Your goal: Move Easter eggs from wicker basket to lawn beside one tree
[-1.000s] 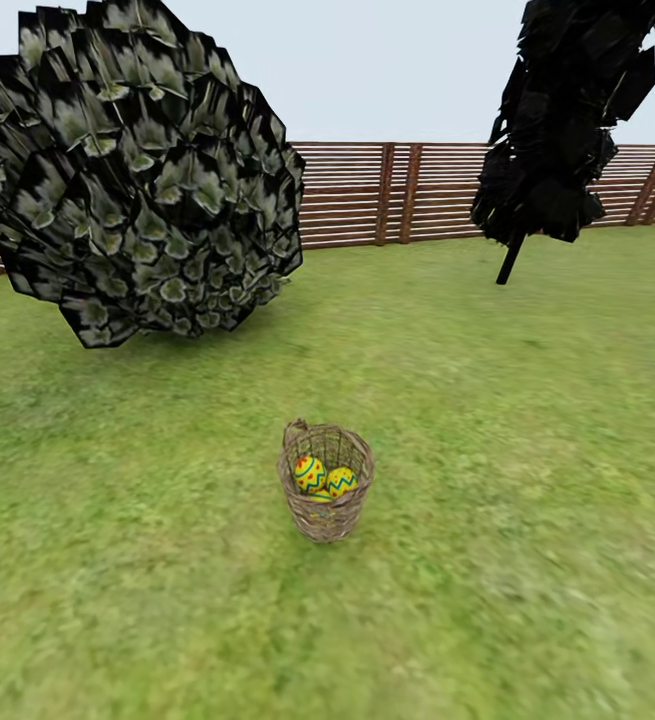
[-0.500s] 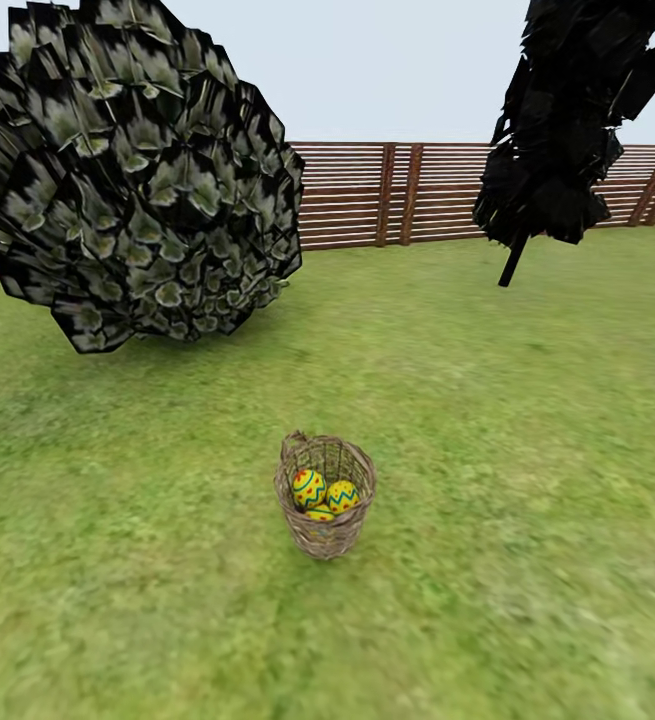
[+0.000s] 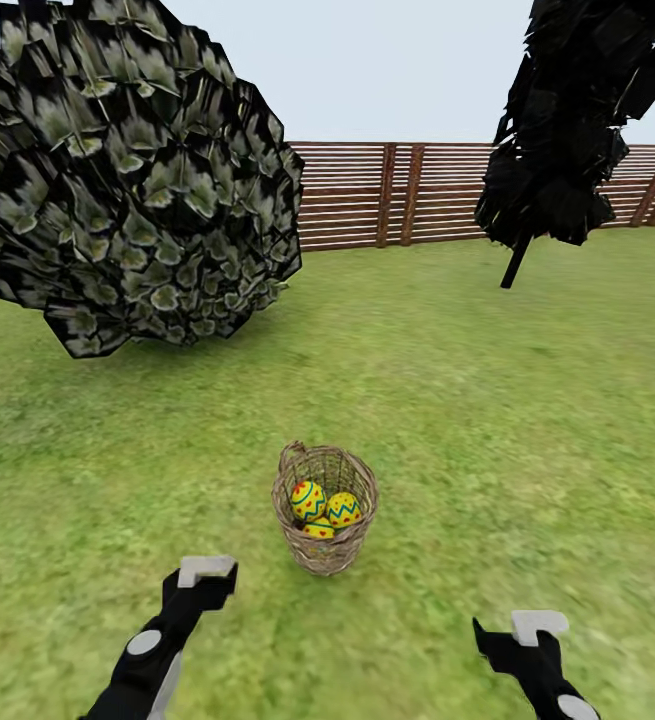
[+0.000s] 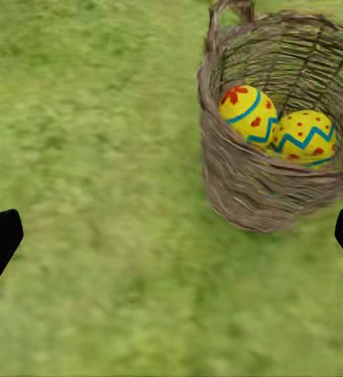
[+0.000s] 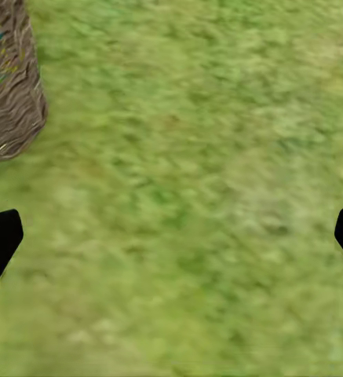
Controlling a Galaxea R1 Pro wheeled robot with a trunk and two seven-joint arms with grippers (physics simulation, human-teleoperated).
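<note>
The wicker basket [image 3: 324,545] stands upright on the lawn [image 3: 487,430] straight ahead of me. Inside it lie the Easter eggs, yellow with red marks and blue zigzags: one [image 3: 308,498] at the left, one [image 3: 344,509] at the right, and a third [image 3: 319,530] half hidden beneath them. In the left wrist view the basket [image 4: 249,188] is close, with two eggs [image 4: 248,114] [image 4: 304,137] showing. My left gripper [image 3: 205,575] [image 4: 171,243] is open, short of the basket and to its left. My right gripper [image 3: 527,632] [image 5: 171,243] is open over bare grass, with the basket's wall [image 5: 6,102] off to one side.
A broad mass of grey-green leaves [image 3: 137,170] hangs low at the far left, its trunk hidden. A narrow dark ragged-leaved tree [image 3: 567,120] leans at the far right. A brown slatted fence [image 3: 397,195] closes the back. Grass spreads all around the basket.
Both arms have come up into the bottom of the head view, one on each side of the basket. The camera has crept closer; the basket and eggs lie as before.
</note>
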